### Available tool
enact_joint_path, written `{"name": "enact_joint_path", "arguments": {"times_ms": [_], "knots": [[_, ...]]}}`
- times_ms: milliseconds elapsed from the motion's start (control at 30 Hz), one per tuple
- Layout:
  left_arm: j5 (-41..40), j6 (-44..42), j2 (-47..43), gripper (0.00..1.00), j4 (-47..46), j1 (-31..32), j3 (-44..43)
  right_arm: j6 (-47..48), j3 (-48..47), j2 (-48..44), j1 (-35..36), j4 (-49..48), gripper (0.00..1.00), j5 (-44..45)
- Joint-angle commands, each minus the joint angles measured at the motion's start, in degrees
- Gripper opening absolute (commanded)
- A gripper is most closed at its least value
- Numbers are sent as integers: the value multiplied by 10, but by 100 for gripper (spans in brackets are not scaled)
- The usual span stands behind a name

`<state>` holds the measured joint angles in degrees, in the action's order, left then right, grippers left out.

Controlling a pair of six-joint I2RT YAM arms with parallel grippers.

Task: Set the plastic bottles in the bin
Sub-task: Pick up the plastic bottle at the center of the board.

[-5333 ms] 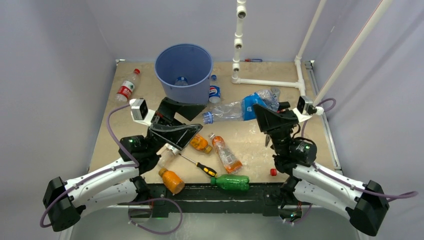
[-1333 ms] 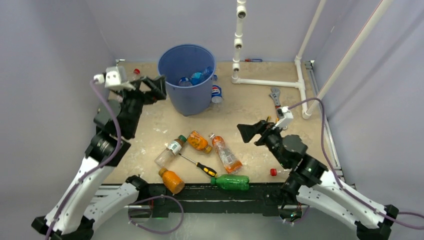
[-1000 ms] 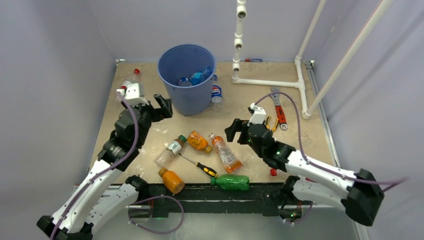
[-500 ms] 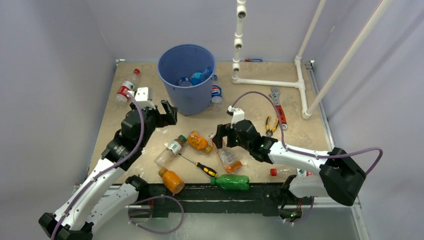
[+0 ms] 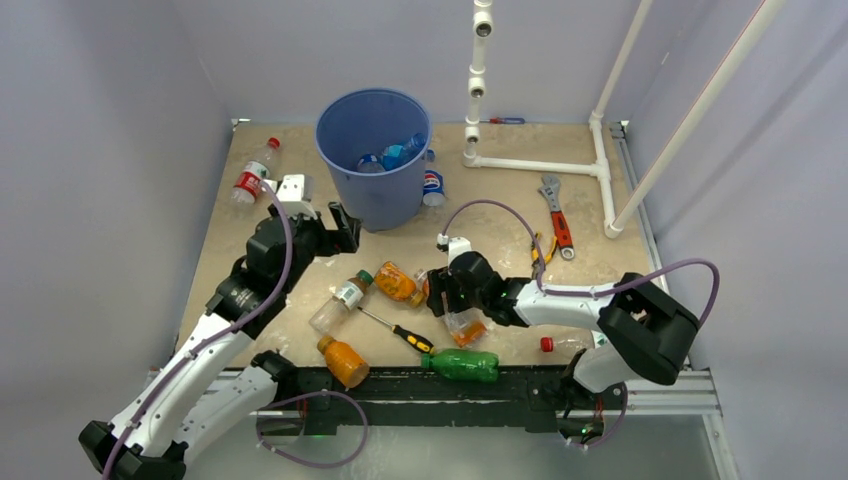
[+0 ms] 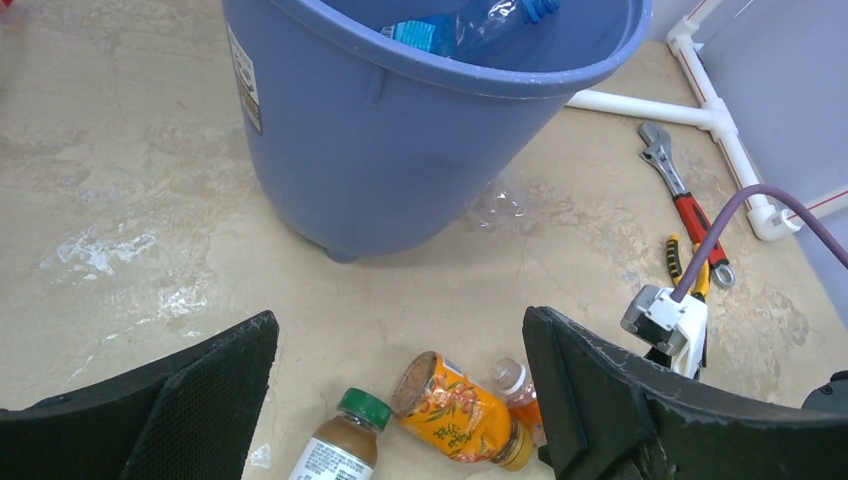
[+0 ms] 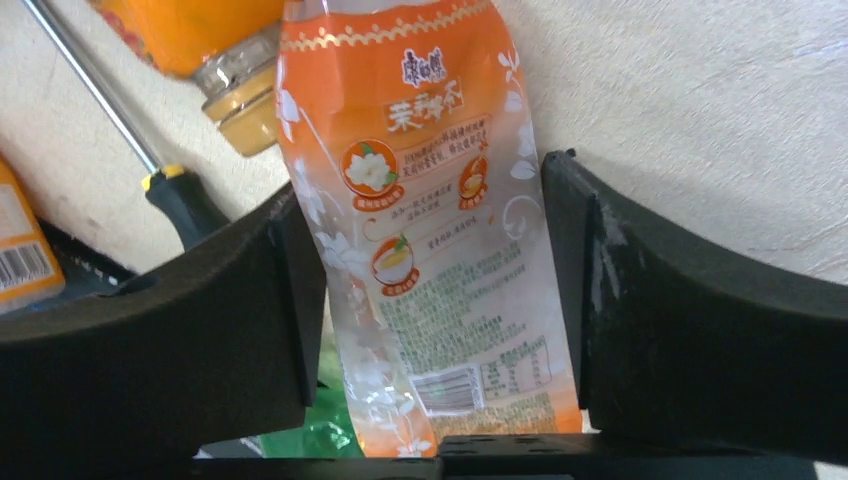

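My right gripper (image 7: 432, 200) is closing around the orange-labelled bottle (image 7: 440, 330), a pad on each side. The bottle lies on the table (image 5: 295, 150) near the middle, beside the screwdriver (image 7: 120, 150). My left gripper (image 6: 400, 335) hangs wide open with nothing in it, on the near side of the blue bin (image 6: 400, 150), which stands far back with bottles (image 6: 470, 20) inside. A green bottle (image 5: 462, 364) lies at the near edge and a red-labelled bottle (image 5: 250, 178) at the far left.

I record bright, even, diffuse lighting; shadows under the bin (image 5: 385, 200) on the bench (image 5: 500, 185) are soft; all three views sharp.
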<state>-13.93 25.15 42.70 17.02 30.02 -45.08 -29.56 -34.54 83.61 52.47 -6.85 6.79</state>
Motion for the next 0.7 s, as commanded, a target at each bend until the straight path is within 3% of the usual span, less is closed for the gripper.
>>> {"name": "enact_joint_path", "arguments": {"times_ms": [0, 267, 433, 667], "knots": [[15, 9, 3, 91, -10, -1, -1, -1, -10, 4, 4, 9, 70, 43], [18, 8, 7, 90, -10, -1, 0, -5, 5, 4, 4, 6, 49, 62], [19, 7, 10, 90, -9, 0, -1, -11, 6, -9, 5, 8, 43, 72], [18, 6, 8, 90, -9, 0, -1, -5, 69, -181, 6, -51, 37, 76]]}}
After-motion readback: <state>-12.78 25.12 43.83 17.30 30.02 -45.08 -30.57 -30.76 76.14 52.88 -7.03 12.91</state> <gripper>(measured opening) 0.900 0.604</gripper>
